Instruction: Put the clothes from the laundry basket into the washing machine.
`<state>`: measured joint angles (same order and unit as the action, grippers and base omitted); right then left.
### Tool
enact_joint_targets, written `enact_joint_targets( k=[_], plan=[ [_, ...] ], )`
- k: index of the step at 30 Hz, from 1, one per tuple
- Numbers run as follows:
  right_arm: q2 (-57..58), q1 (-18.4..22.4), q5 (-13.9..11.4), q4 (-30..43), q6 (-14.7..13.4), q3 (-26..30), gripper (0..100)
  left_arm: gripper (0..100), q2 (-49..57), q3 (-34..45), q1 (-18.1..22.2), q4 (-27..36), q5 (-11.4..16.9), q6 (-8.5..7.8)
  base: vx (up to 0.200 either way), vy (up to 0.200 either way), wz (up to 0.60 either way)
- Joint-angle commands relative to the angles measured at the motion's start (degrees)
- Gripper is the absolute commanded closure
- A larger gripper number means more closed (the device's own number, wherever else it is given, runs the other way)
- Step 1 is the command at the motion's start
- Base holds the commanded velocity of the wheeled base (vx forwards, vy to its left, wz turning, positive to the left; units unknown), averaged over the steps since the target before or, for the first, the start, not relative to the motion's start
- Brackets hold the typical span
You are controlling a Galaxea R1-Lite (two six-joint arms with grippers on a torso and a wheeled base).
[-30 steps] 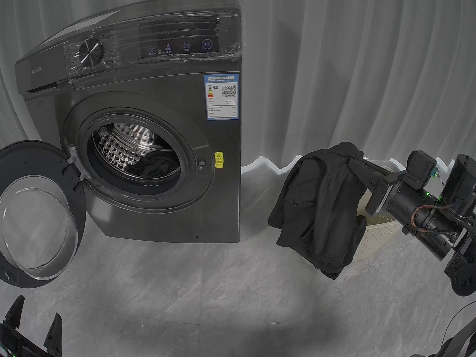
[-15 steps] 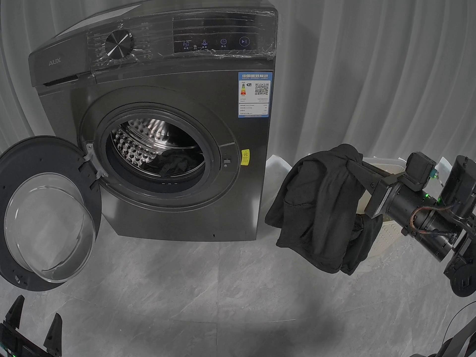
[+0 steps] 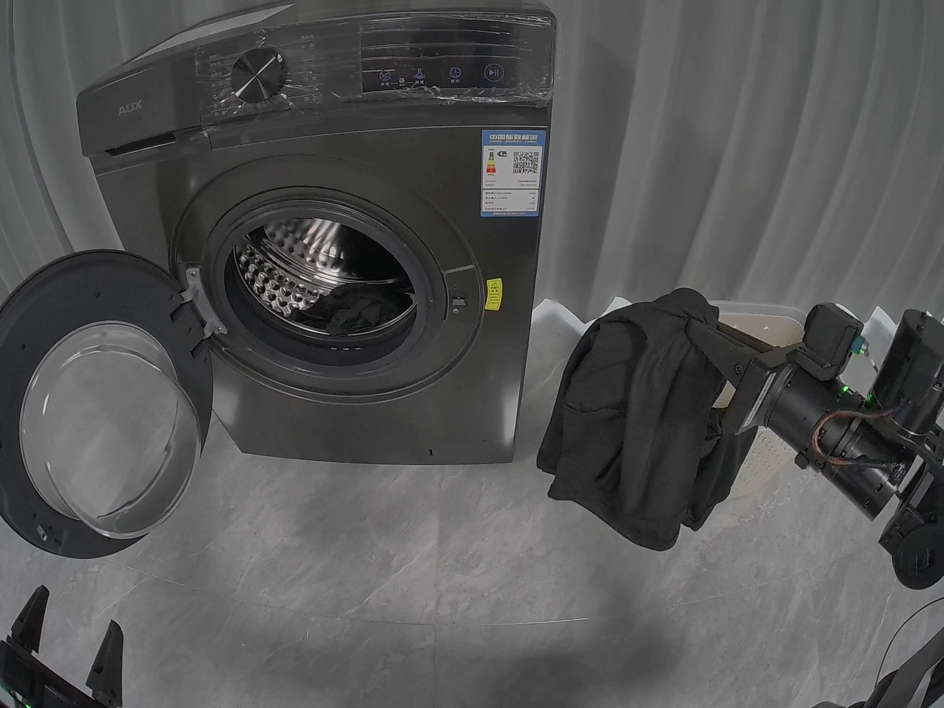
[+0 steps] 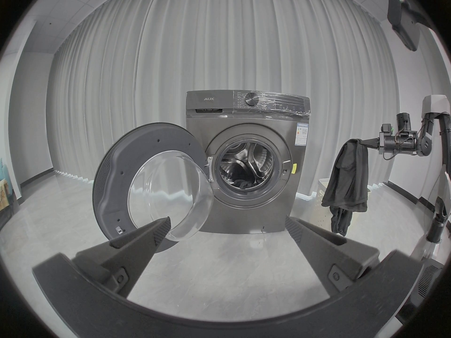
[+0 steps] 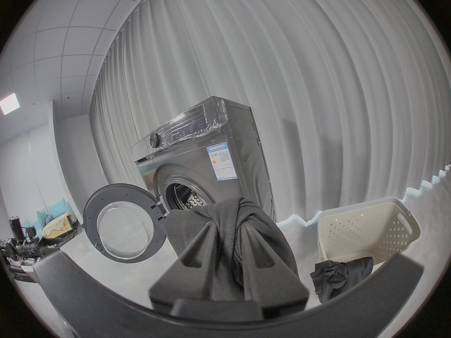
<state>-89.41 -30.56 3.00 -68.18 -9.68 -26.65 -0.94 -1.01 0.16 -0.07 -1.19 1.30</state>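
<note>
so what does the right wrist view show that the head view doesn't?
Right wrist extra: the ceiling, blue cushions far off, the basket seen into its perforated inside, and the grip up close, with the right tool shut on the black garment. Head extra: dark clothes lying in the drum. Shared: the washing machine, its open door, the hanging garment and the basket.
</note>
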Motion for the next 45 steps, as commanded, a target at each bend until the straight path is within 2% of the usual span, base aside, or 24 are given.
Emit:
enact_joint_targets(
  k=[1, 23, 36, 41, 45],
  plan=[
    [-0.15, -0.02, -0.01, -0.02, -0.08, 0.11, 100, 0, 0.94, 1.01, 0.02, -0.01, -0.04, 0.01, 0.0, 0.2, 0.0],
    [-0.51, -0.11, -0.01, -0.11, -0.08, 0.11, 100, 0, 0.94, 1.01, 0.02, -0.01, -0.04, 0.1, 0.0, 0.2, 0.0],
    [-0.51, -1.43, -0.1, -0.11, -0.25, 0.63, 100, 0, 0.94, 1.01, 0.02, -0.01, -0.12, -0.78, 0.0, 0.0, 0.0],
    [-0.51, -1.43, -0.1, -0.11, -0.25, 0.72, 100, 0, 0.94, 1.01, 0.02, -0.01, -0.12, -0.25, 0.0, 0.0, 0.0],
    [-0.51, -1.43, -0.1, -0.11, -0.16, 0.72, 100, 0, 0.94, 1.01, 0.02, -0.01, -0.04, -0.34, 0.2, 0.0, 0.0]
  ],
)
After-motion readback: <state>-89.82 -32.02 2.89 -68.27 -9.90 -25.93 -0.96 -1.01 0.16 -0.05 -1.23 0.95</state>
